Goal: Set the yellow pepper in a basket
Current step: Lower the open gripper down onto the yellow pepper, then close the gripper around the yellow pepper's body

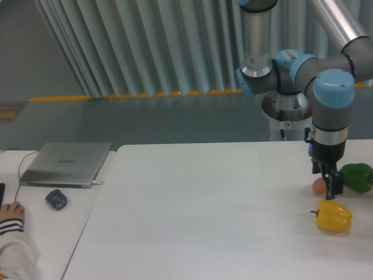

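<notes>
The yellow pepper (333, 216) lies on the white table (204, 210) near its right edge, glossy and lobed, its short dark stem pointing left. My gripper (333, 190) hangs straight down well above the pepper's top, a large gap still between them. Its dark fingers look close together with nothing held, but the view does not settle whether they are open or shut. No basket is in view.
A green bell pepper (356, 177) lies right of the gripper, and a small orange-pink fruit (318, 186) sits just left of it. On the side desk at left are a closed laptop (65, 164), a mouse (56, 199) and a person's hand (10, 211).
</notes>
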{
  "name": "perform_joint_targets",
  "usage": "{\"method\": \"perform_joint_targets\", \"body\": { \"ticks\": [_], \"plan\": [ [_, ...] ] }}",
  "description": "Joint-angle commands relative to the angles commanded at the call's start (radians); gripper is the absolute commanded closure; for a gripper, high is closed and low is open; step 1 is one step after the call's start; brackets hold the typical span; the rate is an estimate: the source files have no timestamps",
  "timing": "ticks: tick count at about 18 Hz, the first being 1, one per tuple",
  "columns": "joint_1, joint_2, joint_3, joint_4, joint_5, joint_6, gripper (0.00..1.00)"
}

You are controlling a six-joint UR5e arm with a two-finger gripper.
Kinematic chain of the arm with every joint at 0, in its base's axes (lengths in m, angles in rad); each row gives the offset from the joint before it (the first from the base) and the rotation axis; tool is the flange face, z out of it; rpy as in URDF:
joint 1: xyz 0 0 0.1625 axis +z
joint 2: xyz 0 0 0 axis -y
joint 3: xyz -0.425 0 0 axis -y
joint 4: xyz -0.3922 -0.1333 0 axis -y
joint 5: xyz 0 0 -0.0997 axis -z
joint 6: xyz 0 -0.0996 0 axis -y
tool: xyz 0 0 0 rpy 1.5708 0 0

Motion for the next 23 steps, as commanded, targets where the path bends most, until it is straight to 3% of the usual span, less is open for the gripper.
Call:
{"method": "perform_joint_targets", "body": {
  "ticks": [4, 7, 10, 12, 16, 23],
  "plan": [
    [-0.002, 0.000, -0.002, 0.006, 0.015, -0.005, 0.00],
    [-0.006, -0.003, -0.005, 0.015, 0.090, -0.015, 0.00],
    [-0.017, -0.006, -0.011, 0.015, 0.080, -0.063, 0.00],
    [-0.018, -0.009, -0.020, 0.040, 0.078, -0.071, 0.00],
    [-0.035, -0.018, -0.069, 0.170, 0.078, -0.112, 0.00],
    [-0.038, -0.080, -0.014, 0.179, 0.109, -0.043, 0.00]
  ]
}}
